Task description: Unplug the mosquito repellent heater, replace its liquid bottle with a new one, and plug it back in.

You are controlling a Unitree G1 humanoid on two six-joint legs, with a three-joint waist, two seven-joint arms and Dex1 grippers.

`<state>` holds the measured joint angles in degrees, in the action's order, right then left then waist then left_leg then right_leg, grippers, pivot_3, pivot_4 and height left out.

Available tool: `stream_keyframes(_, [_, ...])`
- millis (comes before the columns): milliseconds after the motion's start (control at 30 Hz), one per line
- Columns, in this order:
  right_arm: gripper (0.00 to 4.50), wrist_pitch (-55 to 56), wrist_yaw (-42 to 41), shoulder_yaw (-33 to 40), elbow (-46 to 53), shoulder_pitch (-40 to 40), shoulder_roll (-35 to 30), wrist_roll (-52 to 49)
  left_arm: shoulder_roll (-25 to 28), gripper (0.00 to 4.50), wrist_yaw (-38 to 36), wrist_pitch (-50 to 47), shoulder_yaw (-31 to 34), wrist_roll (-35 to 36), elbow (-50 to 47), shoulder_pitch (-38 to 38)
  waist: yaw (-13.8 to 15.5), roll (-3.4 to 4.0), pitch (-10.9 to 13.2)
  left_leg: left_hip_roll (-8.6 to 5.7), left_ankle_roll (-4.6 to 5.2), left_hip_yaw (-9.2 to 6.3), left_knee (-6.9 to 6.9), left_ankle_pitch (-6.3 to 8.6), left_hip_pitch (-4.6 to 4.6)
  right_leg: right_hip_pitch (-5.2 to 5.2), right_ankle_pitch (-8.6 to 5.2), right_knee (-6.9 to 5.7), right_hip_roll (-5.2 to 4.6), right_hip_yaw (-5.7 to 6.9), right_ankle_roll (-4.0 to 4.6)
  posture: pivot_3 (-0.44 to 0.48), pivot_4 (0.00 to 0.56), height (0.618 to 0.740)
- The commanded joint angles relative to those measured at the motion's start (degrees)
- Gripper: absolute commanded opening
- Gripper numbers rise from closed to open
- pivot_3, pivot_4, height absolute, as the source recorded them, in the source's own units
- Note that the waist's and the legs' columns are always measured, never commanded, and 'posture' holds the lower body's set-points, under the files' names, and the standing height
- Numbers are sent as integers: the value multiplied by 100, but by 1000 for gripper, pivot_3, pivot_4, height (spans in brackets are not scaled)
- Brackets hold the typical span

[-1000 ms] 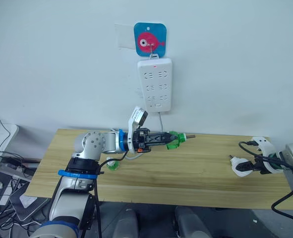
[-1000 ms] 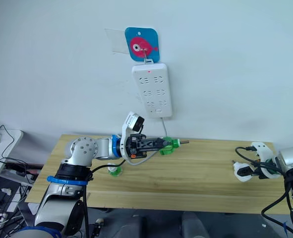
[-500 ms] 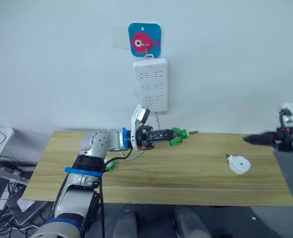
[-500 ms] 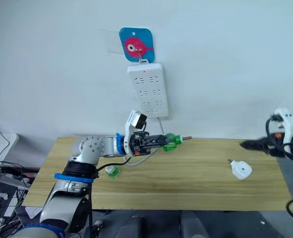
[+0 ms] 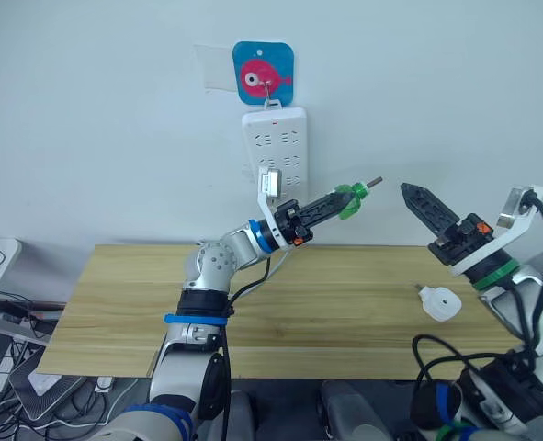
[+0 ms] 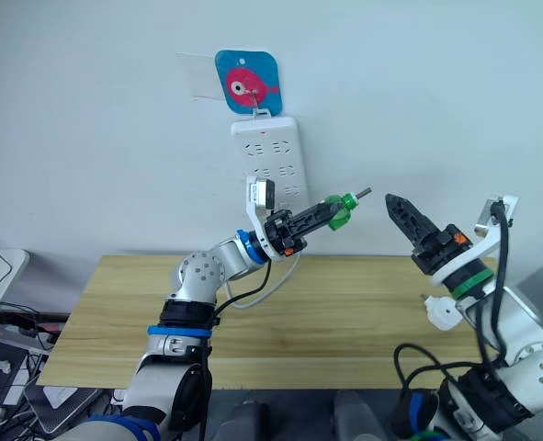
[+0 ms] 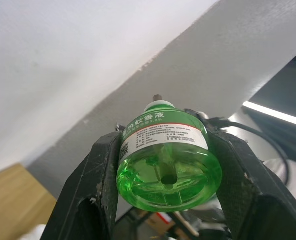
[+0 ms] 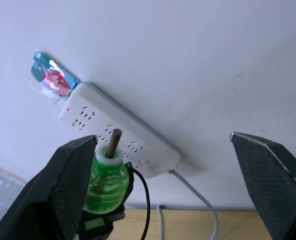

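My left gripper (image 5: 341, 202) is shut on a green liquid bottle (image 5: 349, 199) with a wick at its tip, held up in the air in front of the wall. The left wrist view shows the bottle (image 7: 165, 160) clamped between both fingers. The white mosquito repellent heater (image 5: 439, 302) lies on the wooden table (image 5: 335, 317) at the right, with nothing holding it. My right gripper (image 5: 416, 200) is raised above the heater, open and empty. It faces the bottle (image 8: 105, 180), which sits by one of its fingers (image 8: 72, 190).
A white power strip (image 5: 276, 147) hangs on the wall under a blue hook plate with a pink fish (image 5: 263, 73). Its cable drops onto the table. Cables and boxes lie on the floor at the left (image 5: 0, 303).
My left arm has lifted the green bottle a little higher and moved it toward the wall. My right arm has moved away from the heater, left it on the table and swung up.
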<state>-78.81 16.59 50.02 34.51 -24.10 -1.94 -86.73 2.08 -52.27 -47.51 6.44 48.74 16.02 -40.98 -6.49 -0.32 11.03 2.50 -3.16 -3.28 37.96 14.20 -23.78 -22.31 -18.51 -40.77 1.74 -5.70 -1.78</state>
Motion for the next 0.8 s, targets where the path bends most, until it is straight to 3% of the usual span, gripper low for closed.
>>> stream_keyframes(33, [4465, 1492, 1500, -1058, 66, 468, -598, -1840, -43, 2232, -284, 428, -212, -221, -100, -128, -57, 0, 0, -1, 1, 5, 0, 0, 0, 0, 0, 2, -2, -5, 0, -172, 157, 740])
stream_keyframes(200, [4465, 2847, 2121, -2186, 162, 844, -1496, -2625, -55, 2232, -475, 672, -340, -375, -58, -135, -226, -2, 0, -14, 1, 6, 0, 0, 0, 1, -4, 4, -10, -6, -11, -167, 157, 740])
stream_keyframes(633, [4465, 4187, 2011, -3582, 225, 850, -2331, -2626, -88, 2232, -563, 923, -596, -588, -302, 80, -280, -2, 0, 2, 1, 0, -4, -1, 0, 1, -16, 10, 10, -5, -32, -143, 154, 740])
stream_keyframes(733, [3893, 4335, 1976, -3712, 203, 817, -2464, -2615, -99, 2232, -562, 935, -628, -610, -363, 118, -245, -2, 0, 2, 1, -1, -4, -1, 0, 1, -16, 9, 10, -2, -32, -143, 154, 740])
stream_keyframes(800, [3243, 4402, 1931, -3769, 189, 795, -2545, -2592, -100, 2232, -553, 932, -649, -602, -393, 136, -233, -2, 0, 2, 1, -1, -4, -1, 0, 1, -16, 10, 10, -4, -32, -143, 155, 740])
